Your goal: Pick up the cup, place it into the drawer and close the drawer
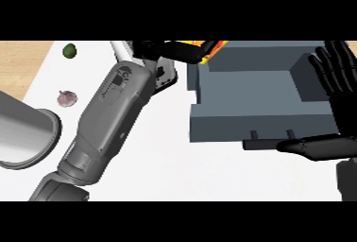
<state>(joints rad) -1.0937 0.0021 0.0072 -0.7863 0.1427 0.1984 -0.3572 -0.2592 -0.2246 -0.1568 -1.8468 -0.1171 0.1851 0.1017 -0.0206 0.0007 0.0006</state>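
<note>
Rising from the lower left edge, the grey left forearm (105, 127) runs diagonally up the white counter (167, 175) toward the top of the view. At the lower right the right hand (335, 108) stands beside the drawer, fingers straight and spread upward, thumb stretched out level just below the drawer's front — it holds nothing. A large grey metal pot (24, 134) lies tilted at the left edge. The blue-grey drawer (258, 120) is pulled open, its two small handle posts showing at its front. Farther back sit a purplish garlic bulb (67, 98) and a green lime (70, 50). At the far end the left hand (157, 49) is curled round the orange-and-yellow cup (202, 49) — just at the drawer's back left corner.
</note>
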